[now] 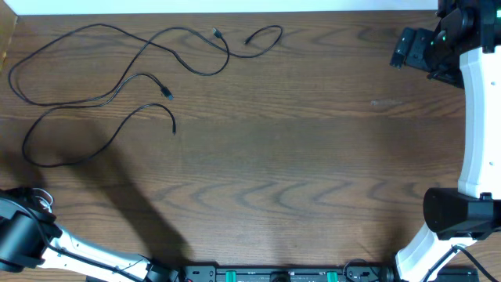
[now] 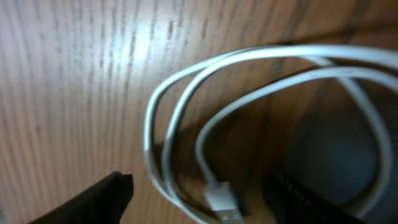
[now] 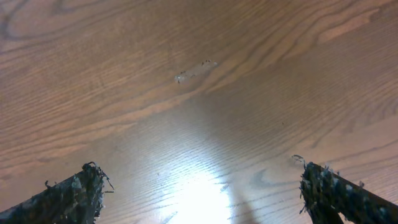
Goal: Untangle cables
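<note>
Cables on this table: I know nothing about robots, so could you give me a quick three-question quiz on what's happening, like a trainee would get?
1. True or false: the right gripper is shut on a cable.
2. What lies between the left gripper's open fingers? A) a black plug B) the white cable C) nothing
3. Fill in: the black cables lie on the robot's ___ side.
Key: 1 false; 2 B; 3 left.

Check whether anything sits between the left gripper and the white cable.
Nothing visible does. In the wrist view the white cable lies looped on the table, right between the spread fingers of the left gripper.
</note>
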{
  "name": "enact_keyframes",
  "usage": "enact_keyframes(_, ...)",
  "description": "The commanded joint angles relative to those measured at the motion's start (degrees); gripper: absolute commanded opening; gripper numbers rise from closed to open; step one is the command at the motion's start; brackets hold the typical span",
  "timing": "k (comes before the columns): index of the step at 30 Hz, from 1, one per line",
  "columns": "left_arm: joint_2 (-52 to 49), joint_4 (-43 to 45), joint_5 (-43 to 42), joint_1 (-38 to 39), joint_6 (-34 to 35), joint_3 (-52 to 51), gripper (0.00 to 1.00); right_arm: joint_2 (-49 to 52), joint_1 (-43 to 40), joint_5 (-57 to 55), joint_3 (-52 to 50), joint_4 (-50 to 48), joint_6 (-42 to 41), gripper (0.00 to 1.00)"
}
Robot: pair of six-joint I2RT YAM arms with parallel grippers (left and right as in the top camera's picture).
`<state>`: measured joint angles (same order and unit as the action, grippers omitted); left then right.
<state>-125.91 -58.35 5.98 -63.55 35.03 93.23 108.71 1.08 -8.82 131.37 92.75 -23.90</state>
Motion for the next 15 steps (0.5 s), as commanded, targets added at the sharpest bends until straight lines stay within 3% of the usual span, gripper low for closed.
enact_keyframes(1, -2.0, 2.1, -3.9, 0.0, -3.3, -0.3, 0.69, 0.2, 0.1, -0.5, -0.2, 0.0, -0.7, 0.99)
enact_keyframes(6, -2.0, 3.5, -5.9, 0.0, -4.3, -0.3, 0.4, 0.2, 0.1, -0.5, -0.2, 0.0, -0.7, 0.99)
enact_keyframes(9, -2.0, 4.9, -9.2, 0.0, -7.3, -0.3, 0.28, 0.2, 0.1, -0.5, -0.2, 0.0, -0.7, 0.99)
enact_keyframes(15, -2.0, 6.5, -11.0, 0.0, -8.9, -0.3, 0.21, 0.2, 0.1, -0.5, -0.2, 0.0, -0.7, 0.99)
